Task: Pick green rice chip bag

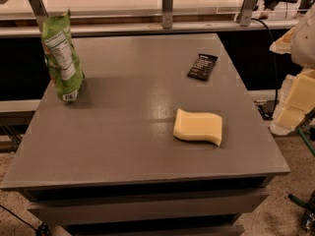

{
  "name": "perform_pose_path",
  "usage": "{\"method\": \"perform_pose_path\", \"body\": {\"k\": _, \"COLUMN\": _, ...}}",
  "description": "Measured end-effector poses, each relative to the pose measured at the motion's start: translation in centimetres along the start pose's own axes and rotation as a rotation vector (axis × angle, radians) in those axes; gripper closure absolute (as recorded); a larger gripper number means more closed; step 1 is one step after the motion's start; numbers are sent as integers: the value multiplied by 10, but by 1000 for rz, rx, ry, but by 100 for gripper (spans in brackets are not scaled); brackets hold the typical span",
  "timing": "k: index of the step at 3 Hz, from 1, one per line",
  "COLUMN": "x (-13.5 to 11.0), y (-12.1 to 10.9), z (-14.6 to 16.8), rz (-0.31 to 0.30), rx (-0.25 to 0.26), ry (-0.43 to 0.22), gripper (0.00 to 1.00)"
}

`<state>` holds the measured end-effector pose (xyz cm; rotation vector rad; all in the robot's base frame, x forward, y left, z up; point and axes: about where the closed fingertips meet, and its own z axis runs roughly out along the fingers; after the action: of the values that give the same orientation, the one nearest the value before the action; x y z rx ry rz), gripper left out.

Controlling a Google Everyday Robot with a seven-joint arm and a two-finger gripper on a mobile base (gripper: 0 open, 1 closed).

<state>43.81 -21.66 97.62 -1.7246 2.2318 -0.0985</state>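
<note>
The green rice chip bag (61,58) stands up tall on the grey table (123,151), near the far left corner, at about 10 o'clock from the middle of the table. Its white label side faces the camera. A small black packet (202,66) lies flat at about 2 o'clock. A yellow sponge (198,127) lies flat at about 4 o'clock. All three are well apart. The end effector is partly in view at the right edge, open and far from the bag, but whether it is above the table cannot be told.
</note>
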Motion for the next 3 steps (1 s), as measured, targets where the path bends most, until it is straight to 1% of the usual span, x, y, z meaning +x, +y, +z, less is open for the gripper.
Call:
{"method": "perform_pose_path", "body": {"k": 1, "x": 0, "y": 0, "z": 0, "rz": 0, "rx": 0, "ry": 0, "gripper": 0}}
{"method": "perform_pose_path", "body": {"k": 2, "x": -10, "y": -4, "z": 0, "rz": -36, "rx": -1, "ry": -13, "gripper": 0}}
{"method": "perform_pose_path", "body": {"k": 3, "x": -59, "y": -17, "z": 10, "rz": -188, "rx": -46, "ry": -56, "gripper": 0}}
